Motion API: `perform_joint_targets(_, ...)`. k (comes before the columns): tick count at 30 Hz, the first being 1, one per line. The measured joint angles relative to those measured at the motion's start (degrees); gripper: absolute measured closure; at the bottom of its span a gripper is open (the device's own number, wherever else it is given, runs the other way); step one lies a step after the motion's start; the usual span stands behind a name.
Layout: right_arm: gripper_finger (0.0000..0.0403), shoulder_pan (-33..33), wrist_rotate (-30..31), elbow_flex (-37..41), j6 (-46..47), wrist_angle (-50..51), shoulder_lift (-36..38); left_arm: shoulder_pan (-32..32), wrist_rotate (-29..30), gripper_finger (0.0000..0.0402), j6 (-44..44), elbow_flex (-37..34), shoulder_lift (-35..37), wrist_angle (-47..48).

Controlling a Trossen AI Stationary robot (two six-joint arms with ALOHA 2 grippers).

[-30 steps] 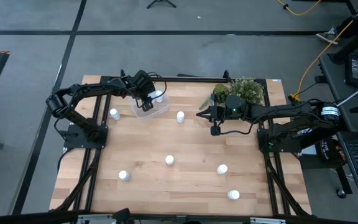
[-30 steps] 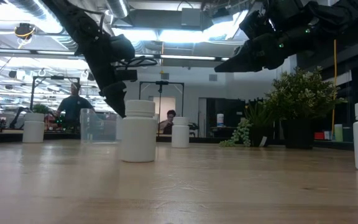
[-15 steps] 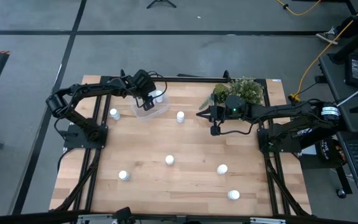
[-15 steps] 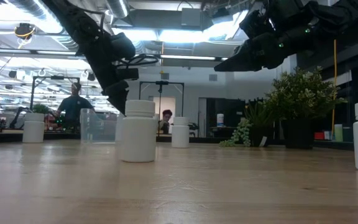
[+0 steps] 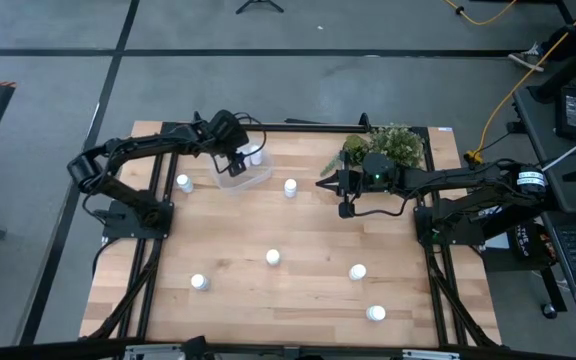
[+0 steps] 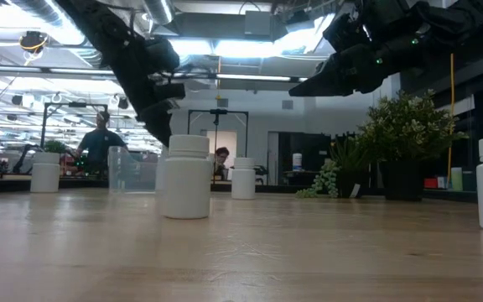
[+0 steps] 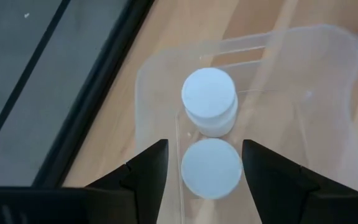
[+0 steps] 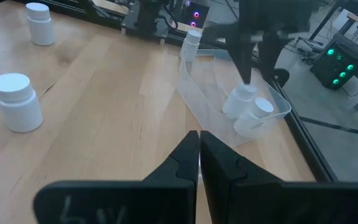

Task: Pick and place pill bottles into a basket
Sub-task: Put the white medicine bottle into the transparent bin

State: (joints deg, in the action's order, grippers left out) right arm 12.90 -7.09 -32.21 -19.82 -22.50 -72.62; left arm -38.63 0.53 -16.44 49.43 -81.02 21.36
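From the high view, I have the left gripper point(image 5: 236, 152) over the far-left part of the table, above the basket point(image 5: 261, 176), a shallow clear tub with rounded corners. The right gripper point(image 5: 328, 184) waits near the table's middle, just by the green plant point(image 5: 393, 143), clear of the work. Six pill bottles point(image 5: 272, 257) stand loose on the pale wood: one left of the basket, one just right of it, and four scattered toward the near edge.

At table height, the nearest bottle point(image 6: 186, 176) shows as a squat white cylinder with a ribbed-looking cap, matte plastic. The left arm hangs above the see-through tub point(image 6: 132, 169) behind it.

In the left wrist view, my own fingers point(image 7: 146, 169) stand spread, holding nothing. Below them two bottles point(image 7: 209, 101) sit inside the thin glossy walls, touching; both stand upright. I judge the open stance follows a drop, with room to lift away.

In the right wrist view, the right fingers point(image 8: 211, 158) are pressed together on nothing, and the tub point(image 8: 197, 94) with its two bottles sits by the table's edge.
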Motion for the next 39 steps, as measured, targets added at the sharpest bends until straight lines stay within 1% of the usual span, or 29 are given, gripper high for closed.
perform_joint_targets(6, 0.0384, 0.0, 0.0, 0.0, -0.16, 0.02, 0.0, 0.19, 0.05, 0.0204, 0.62, 1.63, 7.29, 5.42)
perform_joint_targets(10, 0.0384, 0.0, 0.0, 0.0, -0.19, 0.04, 0.0, 1.6, 2.32, 0.021, 1.03, 1.92, 12.68, 9.35)
perform_joint_targets(14, 0.0384, 0.0, 0.02, 0.0, -0.31, 0.07, 0.0, 3.71, 4.73, 0.0225, 5.0, 1.93, 18.09, 14.66)
perform_joint_targets(21, 0.0384, 0.0, 0.02, 0.0, -0.39, 0.04, 0.0, 7.68, 4.99, 0.0242, 14.18, 1.94, 25.67, 21.22)
perform_joint_targets(25, 0.0384, 0.0, 0.02, 0.0, -0.39, 0.05, 0.0, 10.84, 5.96, 0.0257, 19.03, 1.95, 27.41, 25.13)
perform_joint_targets(30, 0.0384, 0.0, 0.02, 0.0, -0.4, 0.04, 0.0, 15.09, 12.13, 0.0284, 29.01, 1.97, 27.55, 33.58)
perform_joint_targets(32, 0.0384, 0.0, 0.02, 0.0, -0.39, 0.02, 0.0, 16.6, 13.6, 0.0297, 33.75, 1.97, 27.54, 36.79)
perform_joint_targets(37, 0.0384, 0.0, 0.02, 0.0, -0.39, 0.02, 0.0, 19.81, 14.06, 0.0329, 45.57, 1.97, 27.54, 43.11)
perform_joint_targets(39, 0.0384, 0.0, 0.02, 0.0, -0.39, 0.02, 0.0, 21.07, 14.72, 0.0341, 48.75, 1.97, 27.54, 44.88)
